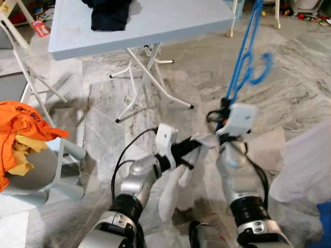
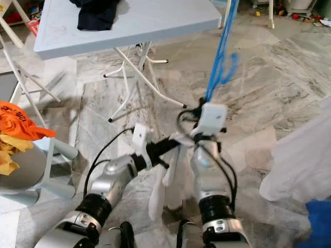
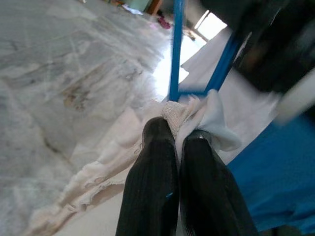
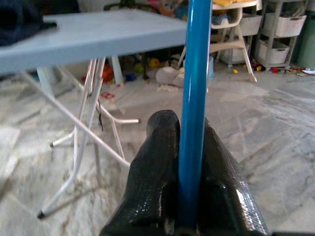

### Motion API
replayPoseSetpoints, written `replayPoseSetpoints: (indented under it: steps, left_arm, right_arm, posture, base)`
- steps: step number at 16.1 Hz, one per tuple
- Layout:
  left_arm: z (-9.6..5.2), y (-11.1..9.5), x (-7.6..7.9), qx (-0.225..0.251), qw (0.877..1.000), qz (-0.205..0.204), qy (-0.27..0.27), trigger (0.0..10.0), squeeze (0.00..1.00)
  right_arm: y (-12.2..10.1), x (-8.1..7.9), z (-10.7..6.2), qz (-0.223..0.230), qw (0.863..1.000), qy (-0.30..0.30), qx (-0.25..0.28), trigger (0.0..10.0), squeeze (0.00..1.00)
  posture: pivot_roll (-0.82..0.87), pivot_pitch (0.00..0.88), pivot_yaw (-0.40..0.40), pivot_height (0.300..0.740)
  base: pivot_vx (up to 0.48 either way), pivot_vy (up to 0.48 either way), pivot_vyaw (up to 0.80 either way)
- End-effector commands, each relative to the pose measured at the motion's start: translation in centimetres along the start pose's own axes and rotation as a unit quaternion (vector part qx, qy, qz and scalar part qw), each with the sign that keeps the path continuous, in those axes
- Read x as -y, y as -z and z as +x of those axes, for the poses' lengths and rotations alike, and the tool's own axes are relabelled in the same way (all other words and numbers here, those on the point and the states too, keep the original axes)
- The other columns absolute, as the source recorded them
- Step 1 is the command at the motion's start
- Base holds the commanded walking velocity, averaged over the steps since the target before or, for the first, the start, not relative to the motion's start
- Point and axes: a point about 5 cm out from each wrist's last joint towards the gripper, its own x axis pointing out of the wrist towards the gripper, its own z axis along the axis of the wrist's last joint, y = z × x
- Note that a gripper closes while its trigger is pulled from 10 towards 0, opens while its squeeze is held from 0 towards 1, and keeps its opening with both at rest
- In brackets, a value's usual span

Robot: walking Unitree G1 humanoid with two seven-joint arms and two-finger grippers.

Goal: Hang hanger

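Right gripper (image 4: 184,162): jaws pressed onto the straight bar of the blue hanger (image 1: 243,62), whose long axis runs up and away from them toward 1 o'clock in the head views, hook sticking out to the right partway along it and free in the air above the marble floor (image 1: 289,98). Left gripper (image 3: 179,147): jaws pinched on a fold of white cloth (image 1: 176,191), which hangs down toward 6 o'clock between the two arms and lies against the hanger's lower end, just beside the right wrist. Judged from this, the right arm alone carries the hanger; no rail to receive the hook can be identified, the folding table (image 1: 155,26) standing well apart at 11 o'clock.
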Motion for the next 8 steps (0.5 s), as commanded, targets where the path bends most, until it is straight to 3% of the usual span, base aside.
replayPoseSetpoints:
  steps: [1,6,7,8]
  left_arm:
    - [3.5,-2.3,4.1,0.054,0.996,-0.024,0.07,0.0,0.0]
    - [3.9,-4.9,6.9,0.058,0.983,-0.062,0.162,0.0,0.0]
    - [3.5,-5.2,6.6,0.062,0.984,-0.048,0.158,0.0,0.0]
    - [2.8,-5.1,4.9,0.059,0.991,-0.028,0.121,0.0,0.0]
  right_arm:
    - [1.2,0.1,-0.7,-0.014,1.0,0.002,-0.016,10.0,0.0]
    - [5.2,0.1,-2.5,-0.096,0.992,-0.019,-0.078,10.0,0.0]
    - [6.3,0.5,-3.2,-0.109,0.988,-0.039,-0.102,10.0,0.0]
    - [7.2,1.6,-3.9,-0.12,0.985,-0.028,-0.121,10.0,0.0]
  posture:
    - [-0.12,0.215,0.052,0.74]
    - [-0.11,0.212,0.059,0.74]
    - [-0.11,0.211,0.057,0.74]
    - [-0.11,0.211,0.055,0.74]
  base:
    - [0.0,0.0,0.0]
    - [0.0,0.0,0.0]
    - [0.0,0.0,0.0]
    - [0.0,0.0,0.0]
